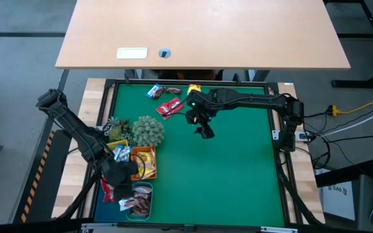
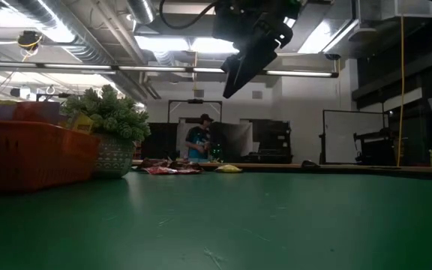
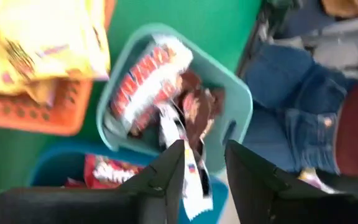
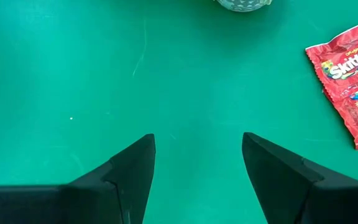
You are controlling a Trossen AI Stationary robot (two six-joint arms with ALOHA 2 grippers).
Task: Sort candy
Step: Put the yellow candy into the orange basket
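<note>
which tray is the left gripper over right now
The teal tray, nearest the table's front edge. The left gripper hangs over it, jaws apart; the orange tray and blue tray sit beside.

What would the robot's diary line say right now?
left gripper: open over teal tray | right gripper: open above green mat | red packets: unsorted

The right gripper (image 4: 197,180) looks down on the green mat (image 4: 135,74) of the bench, its 2 dark fingers (image 4: 126,180) spread wide apart with bare mat between them and nothing held. 2 red packets (image 4: 352,81) lie flat on the mat at one edge of the view, overlapping each other, well apart from the fingers; the upper one reads "Skittles" in white. At another edge, a rounded pale patterned base (image 4: 241,4) shows only in part; what stands above it is cut off.
</note>
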